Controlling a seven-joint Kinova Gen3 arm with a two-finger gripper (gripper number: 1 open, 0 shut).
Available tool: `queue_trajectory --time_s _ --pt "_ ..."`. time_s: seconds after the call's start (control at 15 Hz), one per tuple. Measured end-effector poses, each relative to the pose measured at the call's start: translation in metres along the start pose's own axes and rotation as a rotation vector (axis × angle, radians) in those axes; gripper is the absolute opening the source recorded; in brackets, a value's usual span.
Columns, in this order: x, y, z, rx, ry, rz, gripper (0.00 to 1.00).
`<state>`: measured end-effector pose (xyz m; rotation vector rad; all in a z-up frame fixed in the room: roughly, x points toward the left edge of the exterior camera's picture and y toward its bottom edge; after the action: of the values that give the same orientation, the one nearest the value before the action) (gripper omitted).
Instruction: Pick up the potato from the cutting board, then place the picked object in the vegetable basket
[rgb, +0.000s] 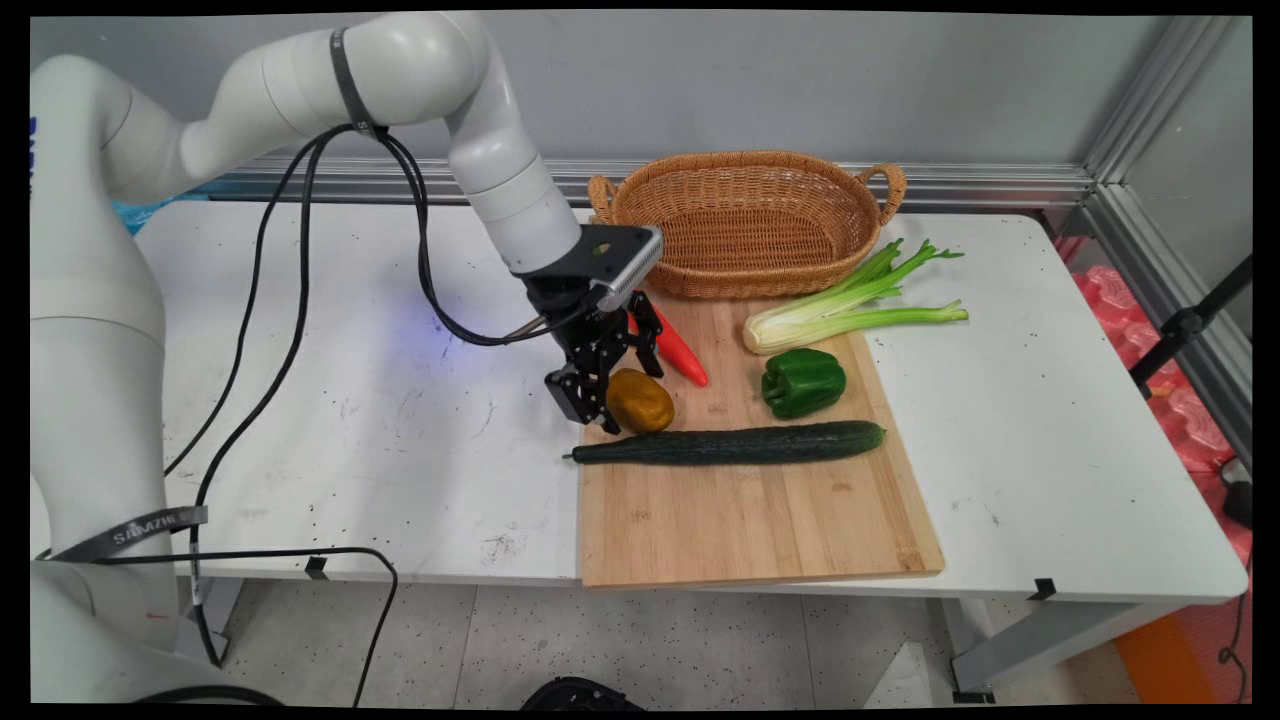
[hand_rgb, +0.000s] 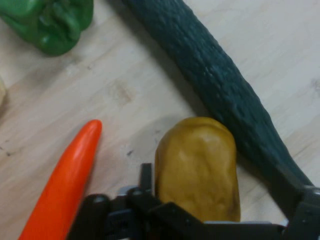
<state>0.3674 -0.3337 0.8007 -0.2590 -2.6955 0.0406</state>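
Carrot (rgb: 682, 354) upper end behind the end effector (rgb: 620, 388); cucumber (hand_rgb: 220, 85) cut by hand-view edges

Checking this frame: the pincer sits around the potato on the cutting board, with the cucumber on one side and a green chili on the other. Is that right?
Not quite. The chili beside the potato is red-orange, not green; the hand view shows it plainly. The rest holds: the pincer sits around the potato on the cutting board, with the cucumber on the other side.

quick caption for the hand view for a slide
Claw open around a potato on the cutting board, between a carrot and a cucumber, green pepper beyond.
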Motion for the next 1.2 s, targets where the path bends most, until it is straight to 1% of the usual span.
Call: queue_trajectory --time_s 0.07,0.4,0.67,0.93,1.2 --pt "0.0 0.0 0.001 -0.002 -0.002 0.006 0.0" --pt "0.002 -0.001 -0.001 -0.012 -0.009 0.032 0.0" --pt "0.008 -0.001 -0.016 0.001 -0.009 0.041 0.0" --pt "0.017 0.0 -0.042 0.031 0.0 0.011 0.0" --pt "0.03 0.006 -0.086 0.081 0.019 -0.079 0.0"
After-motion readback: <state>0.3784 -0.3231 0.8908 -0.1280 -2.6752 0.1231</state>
